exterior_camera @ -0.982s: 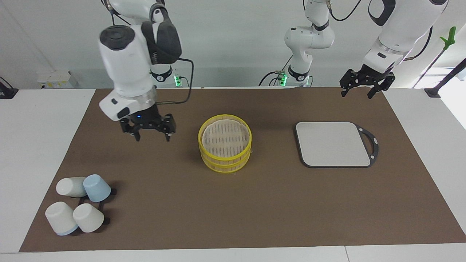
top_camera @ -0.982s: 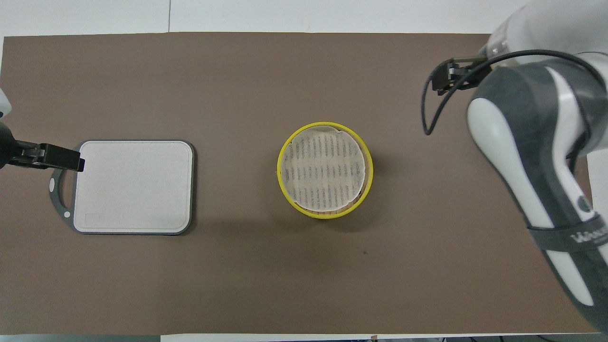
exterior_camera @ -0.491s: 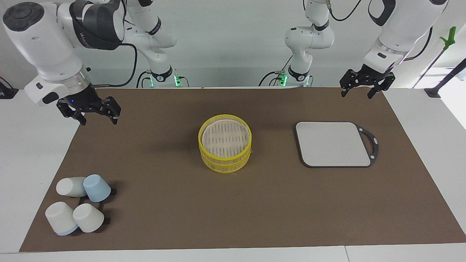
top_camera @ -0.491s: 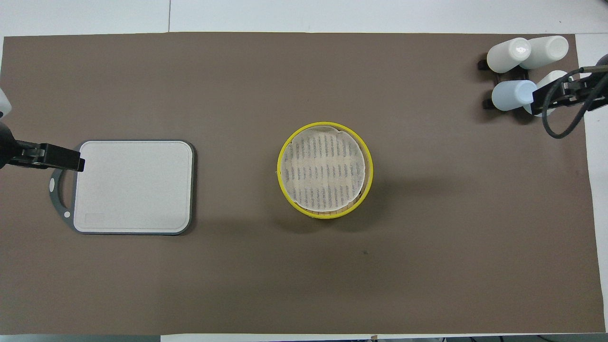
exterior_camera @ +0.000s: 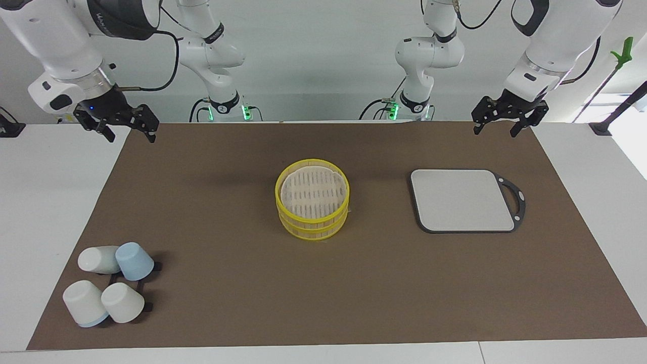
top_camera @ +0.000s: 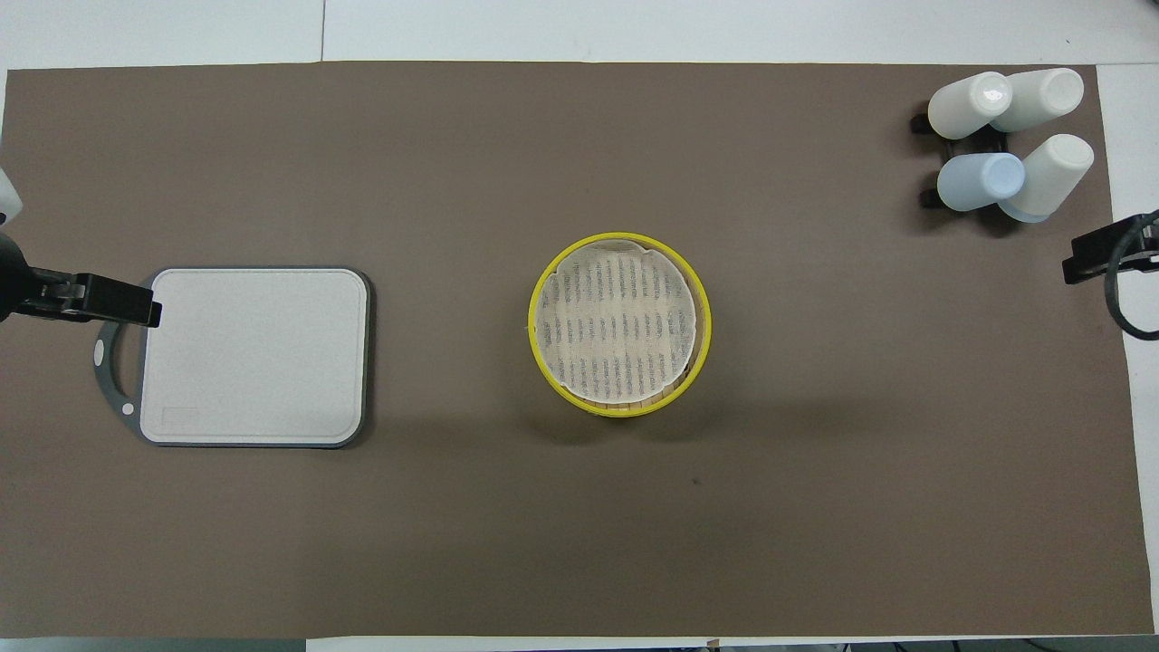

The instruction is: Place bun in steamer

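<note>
The steamer (exterior_camera: 313,223) stands at the middle of the brown mat with no lid on it, a slitted paper liner inside its yellow rim; it also shows in the overhead view (top_camera: 537,351). No bun is in view anywhere. My right gripper (exterior_camera: 129,135) hangs open and empty above the mat's corner at the right arm's end, close to the robots. My left gripper (exterior_camera: 496,131) hangs open and empty above the mat's edge at the left arm's end, over the spot just nearer to the robots than the grey board, and waits.
A flat grey board with a black handle (exterior_camera: 462,199) lies toward the left arm's end. Several white and blue cups (exterior_camera: 108,283) sit on a black rack at the right arm's end, farther from the robots than the steamer.
My right gripper has pulled away from beside the steamer, up and out to the mat's corner at its own end. The left arm, steamer, board and cups have not moved.
</note>
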Controlling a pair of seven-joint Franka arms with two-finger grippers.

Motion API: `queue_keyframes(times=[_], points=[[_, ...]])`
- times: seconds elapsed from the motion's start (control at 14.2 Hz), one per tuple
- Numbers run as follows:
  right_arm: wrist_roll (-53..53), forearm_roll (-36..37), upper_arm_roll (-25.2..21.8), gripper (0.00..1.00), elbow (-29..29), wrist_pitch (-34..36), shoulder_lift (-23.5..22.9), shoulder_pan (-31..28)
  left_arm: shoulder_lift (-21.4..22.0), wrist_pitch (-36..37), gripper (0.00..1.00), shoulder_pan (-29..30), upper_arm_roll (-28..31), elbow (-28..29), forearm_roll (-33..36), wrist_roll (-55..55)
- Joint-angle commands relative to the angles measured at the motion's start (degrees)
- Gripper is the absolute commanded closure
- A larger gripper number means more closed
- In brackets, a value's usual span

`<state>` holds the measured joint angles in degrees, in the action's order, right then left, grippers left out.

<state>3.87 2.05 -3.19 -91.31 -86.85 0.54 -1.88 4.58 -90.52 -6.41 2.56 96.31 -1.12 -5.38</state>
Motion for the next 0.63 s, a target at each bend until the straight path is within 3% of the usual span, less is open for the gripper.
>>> queue_keyframes(times=[0.0,0.56], points=[[0.96,-0.82,0.73,0.0,-3.52,-2.27,2.45,-1.02,1.31,-1.24,0.0,-0.1,0.07,1.51,-0.72,0.46],[0.79,-0.82,0.64,0.0,-3.78,-2.8,2.36,-1.2,1.31,-1.24,0.0,-0.27,0.07,1.42,-0.72,0.55]])
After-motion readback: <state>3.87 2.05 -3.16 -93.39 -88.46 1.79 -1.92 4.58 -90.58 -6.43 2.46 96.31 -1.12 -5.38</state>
